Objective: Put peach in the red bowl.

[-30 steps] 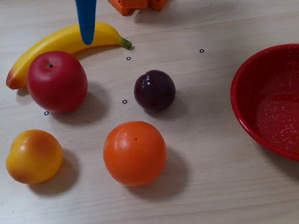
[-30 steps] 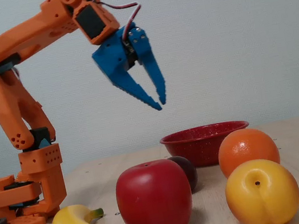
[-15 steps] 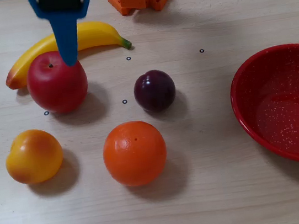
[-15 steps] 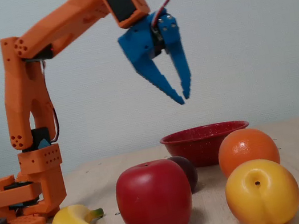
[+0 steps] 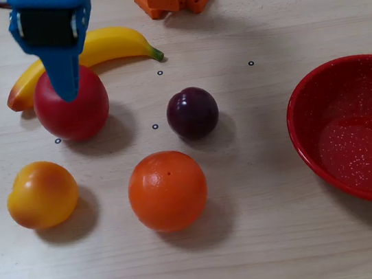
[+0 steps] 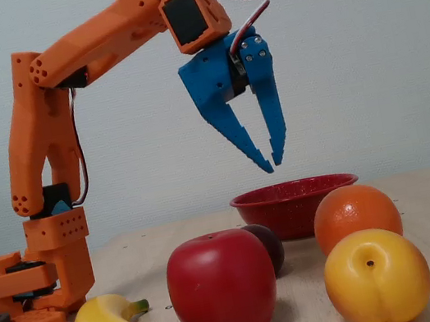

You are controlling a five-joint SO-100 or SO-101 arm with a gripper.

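Above the apple [image 5: 72, 107], the empty, slightly parted tool [image 6: 272, 163] risks descending there, missing the nearby peach [image 5: 42, 194].

Blue gripper [image 5: 67, 94] at upper left, overlapping the red apple [image 5: 78, 111] and the banana [image 5: 107, 45] behind it; finger gap not visible from this angle. Peach [image 5: 42, 194] at lower left on the wooden table [image 5: 269, 239], apart from the orange [image 5: 167, 191]. Dark plum [image 5: 192, 113] near centre. Red bowl [image 5: 325, 92] at right edge, well apart, partly cropped.
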